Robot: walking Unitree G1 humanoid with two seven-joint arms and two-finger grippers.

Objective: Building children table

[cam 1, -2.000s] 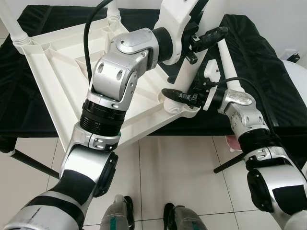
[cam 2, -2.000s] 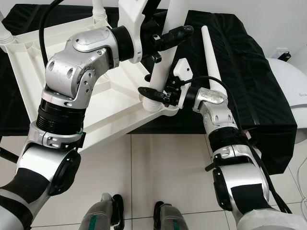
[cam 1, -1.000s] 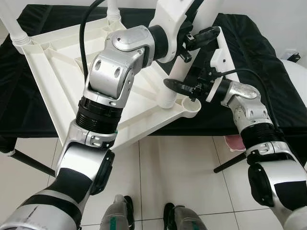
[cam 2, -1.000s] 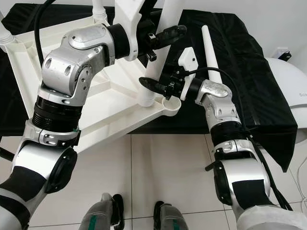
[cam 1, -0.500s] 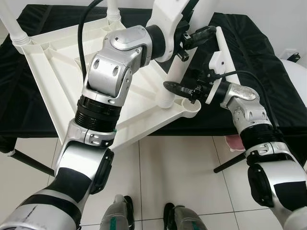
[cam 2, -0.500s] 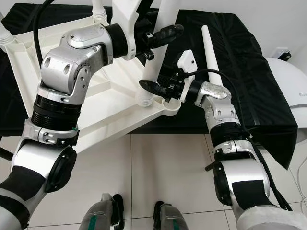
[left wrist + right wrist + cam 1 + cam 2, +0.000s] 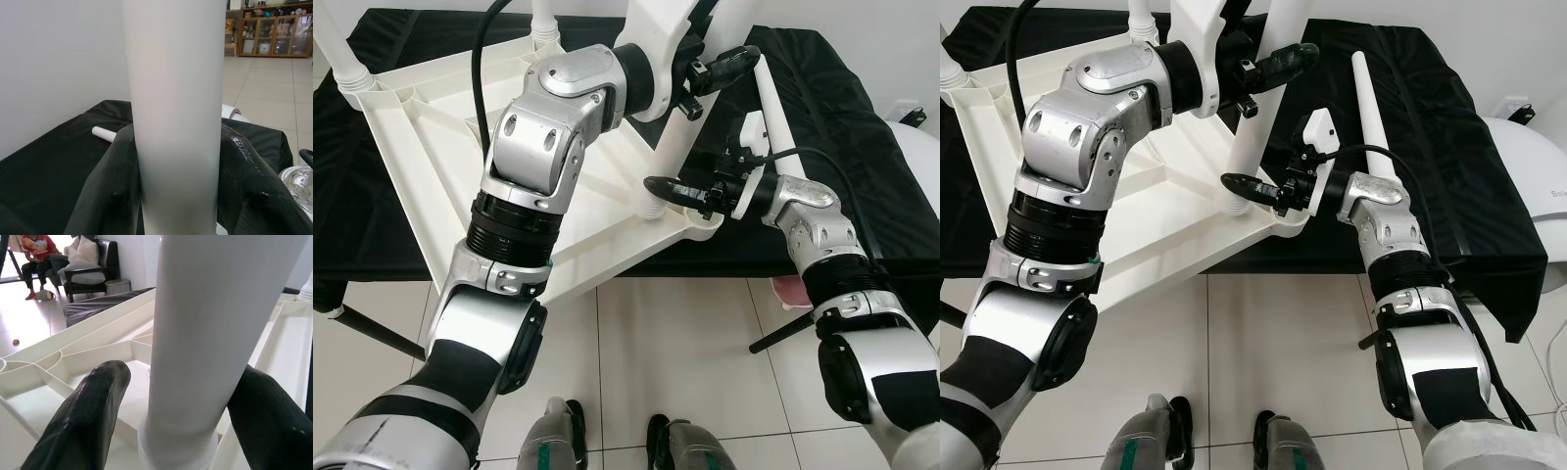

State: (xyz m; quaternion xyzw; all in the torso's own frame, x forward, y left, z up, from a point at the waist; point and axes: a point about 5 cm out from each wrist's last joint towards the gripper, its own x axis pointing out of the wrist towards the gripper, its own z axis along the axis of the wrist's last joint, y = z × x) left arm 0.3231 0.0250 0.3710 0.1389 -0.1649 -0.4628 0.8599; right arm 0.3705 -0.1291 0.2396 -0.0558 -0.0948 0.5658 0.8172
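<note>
Left tool (image 7: 176,196) clamped on white table leg (image 7: 176,107), right tool (image 7: 176,421) open around leg's base, upturned tabletop (image 7: 421,166)

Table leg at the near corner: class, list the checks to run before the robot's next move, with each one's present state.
1. Left gripper shut on the leg up high: ok.
2. Right gripper around the leg's base: ok, though its fingers are open and do not grip it.
3. Leg base seated in the corner socket: cannot tell.
4. Leg upright: not ok, it leans.
5. Tabletop lying upside down on the black cloth: ok.
6. Spare leg at hand: ok.
</note>
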